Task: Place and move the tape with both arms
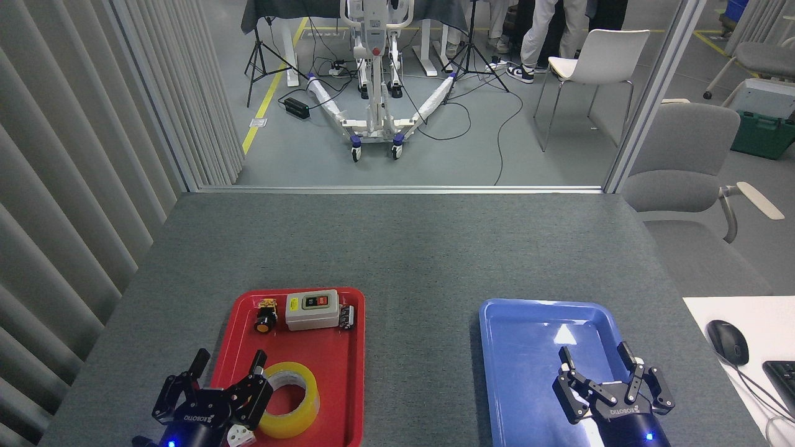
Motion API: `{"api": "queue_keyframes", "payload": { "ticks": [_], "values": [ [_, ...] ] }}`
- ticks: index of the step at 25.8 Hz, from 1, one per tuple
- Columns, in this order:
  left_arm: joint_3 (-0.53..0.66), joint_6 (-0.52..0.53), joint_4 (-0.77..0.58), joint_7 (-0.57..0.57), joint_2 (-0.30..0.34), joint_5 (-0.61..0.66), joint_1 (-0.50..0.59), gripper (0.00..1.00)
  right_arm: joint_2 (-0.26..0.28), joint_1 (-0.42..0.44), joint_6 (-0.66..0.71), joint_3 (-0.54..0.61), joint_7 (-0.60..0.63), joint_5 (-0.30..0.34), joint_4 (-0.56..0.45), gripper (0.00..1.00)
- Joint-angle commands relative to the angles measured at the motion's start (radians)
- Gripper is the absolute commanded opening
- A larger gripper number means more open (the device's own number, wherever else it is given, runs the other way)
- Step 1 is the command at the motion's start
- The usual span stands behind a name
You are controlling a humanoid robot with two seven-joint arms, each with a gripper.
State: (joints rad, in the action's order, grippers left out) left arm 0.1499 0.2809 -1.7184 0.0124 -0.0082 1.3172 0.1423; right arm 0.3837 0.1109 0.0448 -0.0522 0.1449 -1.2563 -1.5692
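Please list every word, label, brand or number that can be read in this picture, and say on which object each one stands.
"ROBOTIQ", on the left gripper, white letters on its black body.
"ROBOTIQ", on the right gripper, seen upside down.
Grey switch box in the red tray: a yellow label and two buttons with marks, too small to read.
Tape, blue tray: no text visible.

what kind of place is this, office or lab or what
Most likely a robotics lab or test area inside an office-style building. A wheeled lift frame stands among tripods and loose floor cables, yellow tape lines mark the floor, and office chairs sit beside the grey table.
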Motion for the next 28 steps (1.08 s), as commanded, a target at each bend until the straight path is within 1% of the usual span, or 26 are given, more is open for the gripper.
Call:
{"api": "queue_keyframes", "payload": {
  "ticks": [1, 6, 17, 26, 28],
  "values": [
    [0.0, 0.009, -0.001, 0.003, 0.001, -0.016, 0.002, 0.99, -0.005, 0.003, -0.01, 0.0, -0.01, 0.0, -0.003, 1.0],
    [0.002, -0.002, -0.001, 0.006, -0.001, -0.015, 0.002, 0.99, -0.008, 0.004, -0.01, -0.002, -0.008, 0.0, -0.003, 1.0],
    [-0.001, 0.014, -0.001, 0.008, 0.001, -0.016, -0.006, 0.99, -0.011, 0.004, -0.01, -0.002, -0.008, -0.002, -0.003, 1.0],
    [-0.001, 0.014, -0.003, 0.014, 0.002, -0.016, -0.01, 0.99, 0.0, 0.004, -0.01, -0.002, -0.01, -0.002, -0.003, 1.0],
    [-0.001, 0.014, -0.003, 0.014, 0.002, -0.016, -0.01, 0.99, -0.002, 0.004, -0.01, -0.002, -0.01, -0.014, -0.003, 1.0]
  ]
}}
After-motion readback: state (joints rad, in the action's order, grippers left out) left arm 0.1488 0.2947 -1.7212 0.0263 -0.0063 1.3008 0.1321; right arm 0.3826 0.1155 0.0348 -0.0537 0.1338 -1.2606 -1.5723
